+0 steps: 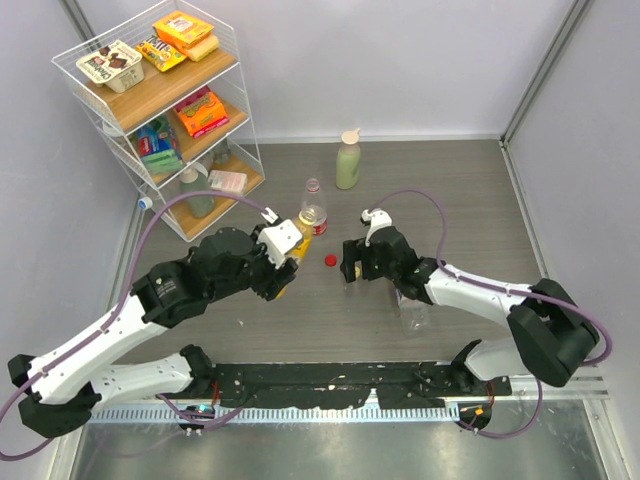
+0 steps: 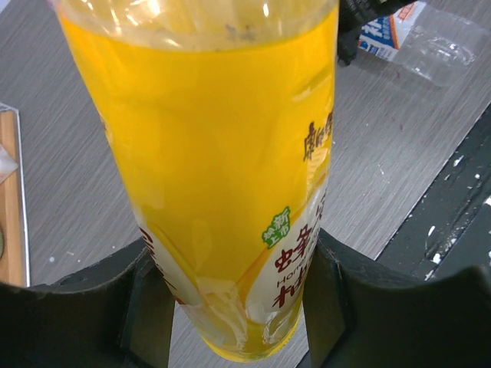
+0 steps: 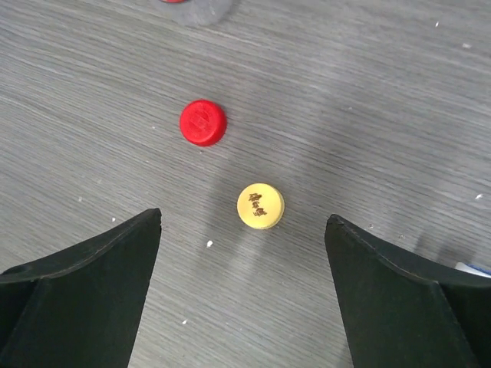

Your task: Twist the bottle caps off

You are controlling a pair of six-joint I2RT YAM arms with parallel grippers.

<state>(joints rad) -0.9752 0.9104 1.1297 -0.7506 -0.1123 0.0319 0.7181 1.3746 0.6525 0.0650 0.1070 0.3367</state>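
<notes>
R fingers wide open, holding nothing, above yellow cap, which lies on counter near red cap. L fingers clamp yellow bottle. Best: lift R straight up w/o nudging caps; hold the L grip firm vs spills.

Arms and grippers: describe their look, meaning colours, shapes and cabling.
The left arm and right arm are built alike: white shell links joined by bulky black joint housings, with a purple cable looping along each. A white block sits at the left wrist. The right gripper has two broad matte black fingers tapering to blunt tips; the left gripper has the same black fingers.
</notes>
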